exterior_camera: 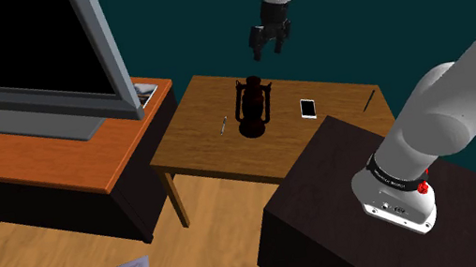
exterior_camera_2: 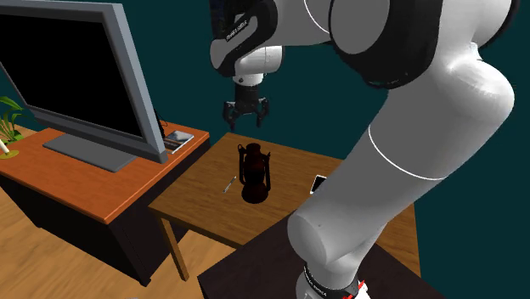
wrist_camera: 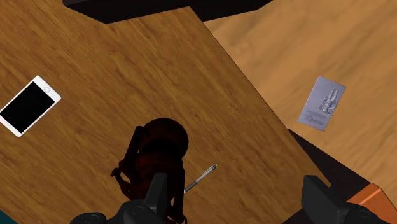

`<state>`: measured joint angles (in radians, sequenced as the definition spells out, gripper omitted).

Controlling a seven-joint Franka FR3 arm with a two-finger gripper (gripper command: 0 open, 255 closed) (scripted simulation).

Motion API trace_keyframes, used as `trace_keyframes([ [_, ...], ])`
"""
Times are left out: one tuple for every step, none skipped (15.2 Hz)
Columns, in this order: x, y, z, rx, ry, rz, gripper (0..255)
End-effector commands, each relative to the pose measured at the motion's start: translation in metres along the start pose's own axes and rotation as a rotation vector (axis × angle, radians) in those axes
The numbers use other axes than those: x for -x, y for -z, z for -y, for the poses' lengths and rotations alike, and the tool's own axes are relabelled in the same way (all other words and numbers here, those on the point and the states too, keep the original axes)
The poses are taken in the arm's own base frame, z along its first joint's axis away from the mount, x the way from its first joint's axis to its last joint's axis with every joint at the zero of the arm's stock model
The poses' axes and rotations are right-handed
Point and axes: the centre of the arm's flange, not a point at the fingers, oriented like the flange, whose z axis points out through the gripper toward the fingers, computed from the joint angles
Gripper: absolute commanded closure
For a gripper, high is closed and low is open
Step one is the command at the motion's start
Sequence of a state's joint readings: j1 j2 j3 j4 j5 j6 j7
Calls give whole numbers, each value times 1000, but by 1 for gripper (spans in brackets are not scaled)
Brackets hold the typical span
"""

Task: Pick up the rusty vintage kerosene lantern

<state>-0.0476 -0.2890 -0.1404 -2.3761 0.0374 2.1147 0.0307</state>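
Dark reddish-brown lantern point(exterior_camera: 253, 109) stands upright mid-tabletop point(exterior_camera: 194, 134), centre of the shoulder frame, between pen point(exterior_camera: 223, 125) and phone point(exterior_camera: 307, 107). Tool point(exterior_camera: 271, 53) hangs above it, well apart, fingers spread, holding nothing. Probably stiff metal, moderate weight, fragile globe, tall so tippy. Best hold looks like the top cap or side frame, not the globe.

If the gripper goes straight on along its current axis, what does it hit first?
Probably the table, right by the pen. One finger of the open gripper lines up with the lantern and might clip it first; depth is unclear.
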Motion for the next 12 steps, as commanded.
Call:
trace_keyframes([
  [-15, -22, -13, 8, -6, 2, 0],
  [-23, -32, -17, 11, -10, 4, 0],
  [-31, -41, -22, 14, -13, 5, 0],
  [-39, -51, -26, 18, -16, 6, 0],
  [-47, -60, -31, 21, -19, 7, 0],
  [-55, -70, -35, 24, -22, 8, 0],
  [-63, -79, -40, 28, -25, 10, 0],
  [-71, -89, -44, 31, -29, 11, 0],
  [-79, -98, -49, 34, -32, 12, 0],
  [-87, -107, -54, 38, -35, 13, 0],
  [-94, -117, -59, 41, -38, 14, 0],
  [-102, -126, -64, 44, -41, 16, 0],
])
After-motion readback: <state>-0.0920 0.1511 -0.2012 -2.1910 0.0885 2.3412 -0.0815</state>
